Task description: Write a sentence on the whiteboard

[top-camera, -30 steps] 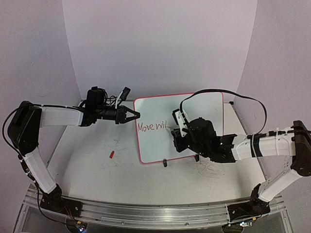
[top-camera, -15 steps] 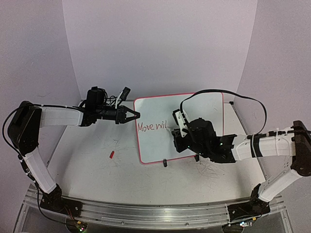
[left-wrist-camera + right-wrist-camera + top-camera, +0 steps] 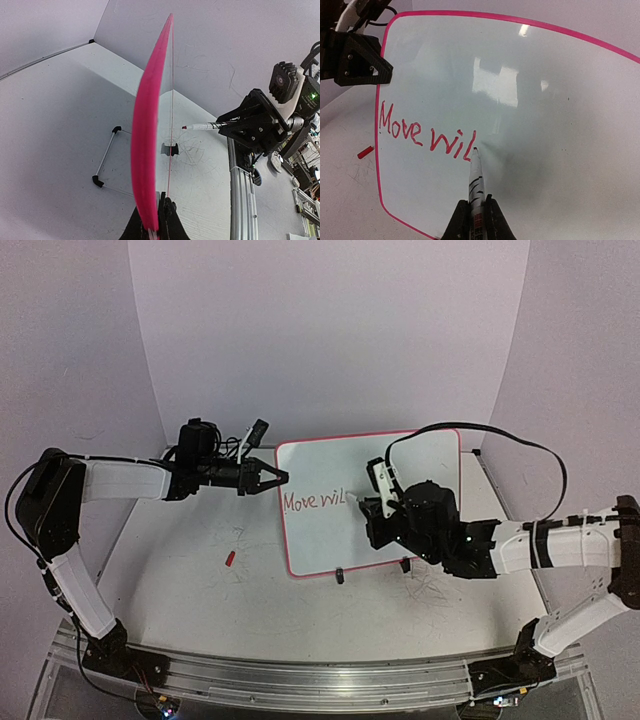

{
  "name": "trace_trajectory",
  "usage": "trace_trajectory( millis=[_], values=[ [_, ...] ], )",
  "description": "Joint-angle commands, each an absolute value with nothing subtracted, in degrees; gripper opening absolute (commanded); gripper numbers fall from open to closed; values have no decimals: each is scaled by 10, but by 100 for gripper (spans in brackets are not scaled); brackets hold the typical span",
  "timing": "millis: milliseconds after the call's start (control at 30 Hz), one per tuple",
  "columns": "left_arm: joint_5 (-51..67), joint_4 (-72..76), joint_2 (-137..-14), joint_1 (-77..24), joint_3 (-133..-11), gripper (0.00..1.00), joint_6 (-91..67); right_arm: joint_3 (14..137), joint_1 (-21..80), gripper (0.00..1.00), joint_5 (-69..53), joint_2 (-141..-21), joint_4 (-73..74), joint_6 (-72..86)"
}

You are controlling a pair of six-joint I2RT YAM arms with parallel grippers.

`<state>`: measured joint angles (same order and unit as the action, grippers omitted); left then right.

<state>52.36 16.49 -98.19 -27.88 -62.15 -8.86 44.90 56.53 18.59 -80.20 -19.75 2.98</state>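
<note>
The whiteboard (image 3: 330,465) stands at mid-table, its left edge pinched in the closed left gripper (image 3: 278,477). The right gripper (image 3: 477,217) is clamped on a marker (image 3: 476,175), whose tip is just off the board at the right end of the sentence (image 3: 425,135) (red lettering, "Move wil").

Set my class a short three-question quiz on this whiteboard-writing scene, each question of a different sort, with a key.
1. True or false: the left gripper is shut on the edge of the whiteboard.
2. What does the right gripper hold?
A. a marker
B. an eraser
C. nothing
3. Fill the gap: the red lettering reads "Move ___" so far.

Key: 1 true; 2 A; 3 wil.
</note>
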Motion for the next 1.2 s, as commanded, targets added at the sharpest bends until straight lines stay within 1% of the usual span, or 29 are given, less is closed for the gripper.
trace_trajectory(
  millis=[0, 667, 933, 1167],
  values=[
    [496, 164, -965, -282, -618, 0, -30, 487, 565, 0, 183, -828, -221, 20],
    [496, 162, -962, -282, -618, 0, -29, 506, 565, 0, 193, -858, -221, 20],
    [496, 161, -961, -282, -617, 0, -28, 515, 564, 0, 220, -872, -207, 26],
    [495, 161, -961, -282, -618, 0, -27, 513, 565, 0, 253, -859, -186, 30]
  ],
)
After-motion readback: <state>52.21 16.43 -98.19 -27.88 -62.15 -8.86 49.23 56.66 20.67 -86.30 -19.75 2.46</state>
